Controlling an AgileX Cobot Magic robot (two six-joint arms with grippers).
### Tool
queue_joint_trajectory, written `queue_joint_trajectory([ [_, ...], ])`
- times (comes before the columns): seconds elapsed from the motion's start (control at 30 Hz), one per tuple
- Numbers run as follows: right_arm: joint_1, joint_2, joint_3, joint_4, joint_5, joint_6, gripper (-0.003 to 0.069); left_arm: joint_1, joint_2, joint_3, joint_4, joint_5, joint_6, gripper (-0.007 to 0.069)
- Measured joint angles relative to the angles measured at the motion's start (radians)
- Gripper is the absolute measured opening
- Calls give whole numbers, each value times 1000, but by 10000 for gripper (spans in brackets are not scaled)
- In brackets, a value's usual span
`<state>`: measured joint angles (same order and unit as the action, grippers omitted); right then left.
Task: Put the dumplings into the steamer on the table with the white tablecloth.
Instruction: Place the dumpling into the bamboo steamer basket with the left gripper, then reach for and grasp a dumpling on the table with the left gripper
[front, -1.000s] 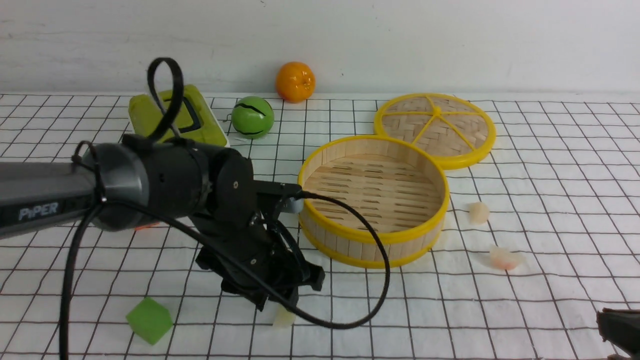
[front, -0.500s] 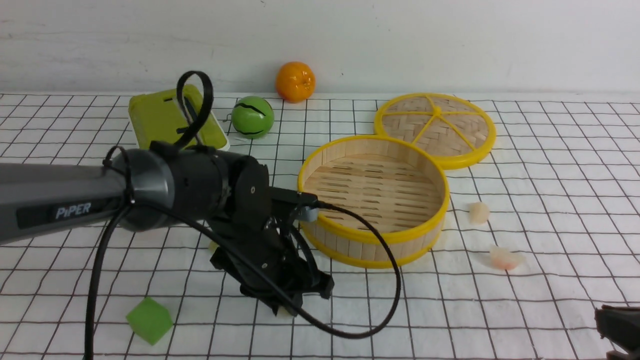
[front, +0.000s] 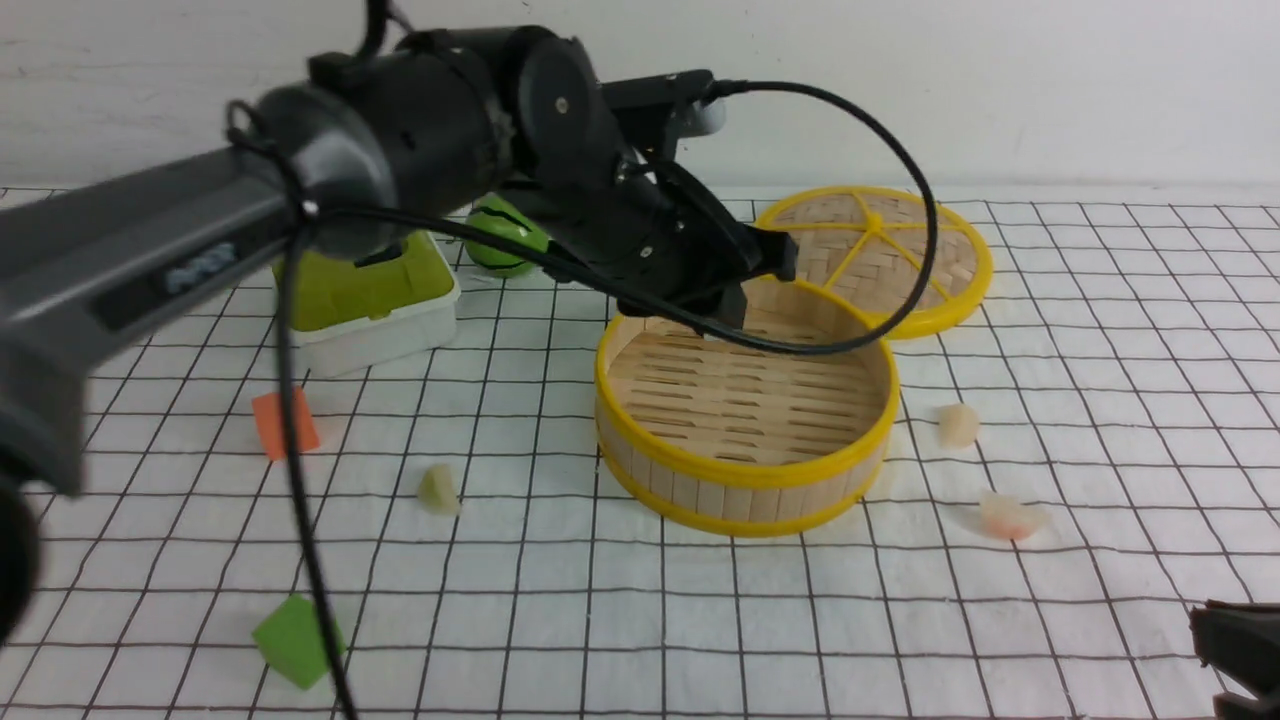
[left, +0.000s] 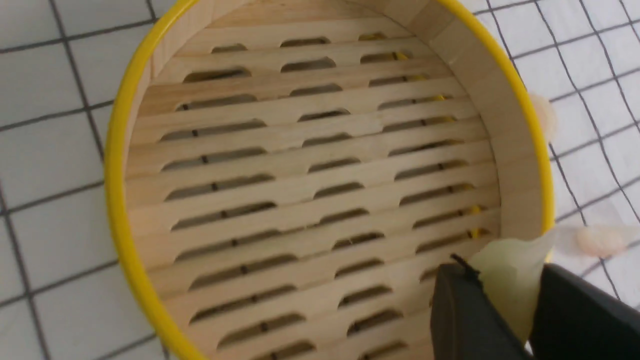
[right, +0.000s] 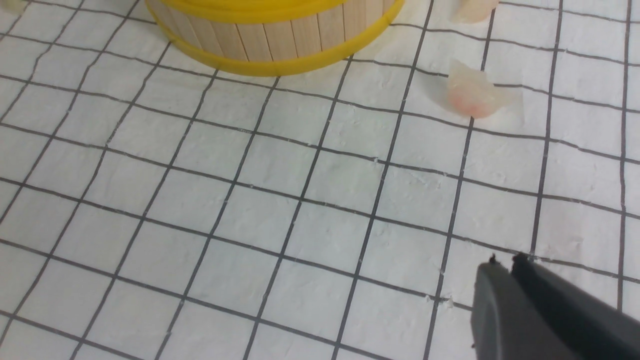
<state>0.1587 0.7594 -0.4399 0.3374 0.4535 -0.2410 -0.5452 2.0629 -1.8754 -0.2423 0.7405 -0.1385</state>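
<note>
Left gripper (left: 505, 295) clamped on pale green dumpling (left: 515, 285), over the steamer (front: 750, 400); right gripper (right: 500, 270) together, nothing between fingers, at near right, mostly cut off in front view. Arm hides part of steamer's far left rim, and front view barely shows the held dumpling.

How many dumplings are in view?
4: one in the left gripper over the steamer, one left of it, two right of it.

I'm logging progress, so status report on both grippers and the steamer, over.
Left gripper clamped on green dumpling, above bamboo steamer. Right gripper shut. Steamer uncovered, nothing blocking.
</note>
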Motion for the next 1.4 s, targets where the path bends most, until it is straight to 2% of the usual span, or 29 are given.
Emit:
queue_joint_trajectory([
  [0.07,0,0,0,0,0,0,31,0,61,-61,20,24,-20,163],
  [0.23,0,0,0,1,0,0,31,-1,287,-276,191,147,-166,163],
  [0.37,0,0,0,1,0,0,37,-1,342,-334,242,174,-205,163],
  [0.5,0,0,0,1,0,0,41,-1,345,-346,267,169,-211,215],
  [0.57,0,0,0,1,0,0,42,-1,345,-355,275,163,-216,300],
  [0.6,0,0,0,1,0,0,43,-1,345,-356,275,163,-216,300],
  [0.63,0,0,0,1,0,0,46,-1,345,-368,276,173,-221,345],
  [0.7,0,0,0,1,0,0,49,-1,340,-390,279,207,-227,382],
  [0.83,0,0,0,1,0,0,53,-1,265,-455,325,365,-233,402],
  [0.87,0,0,0,1,0,0,53,-1,265,-458,330,365,-231,402],
  [0.9,0,0,0,1,0,0,56,-1,214,-480,382,431,-221,400],
  [1.0,0,0,0,5,0,0,59,9,134,-491,469,482,-211,395],
  [1.07,0,0,0,22,0,0,61,44,67,-467,510,494,-210,392],
  [1.17,0,-1,0,37,1,0,64,123,-9,-349,453,495,-211,379],
  [1.3,0,-1,0,45,1,0,70,213,-93,-17,319,485,-207,351],
  [1.4,0,-1,0,45,1,0,70,232,-110,186,285,379,-215,344],
])
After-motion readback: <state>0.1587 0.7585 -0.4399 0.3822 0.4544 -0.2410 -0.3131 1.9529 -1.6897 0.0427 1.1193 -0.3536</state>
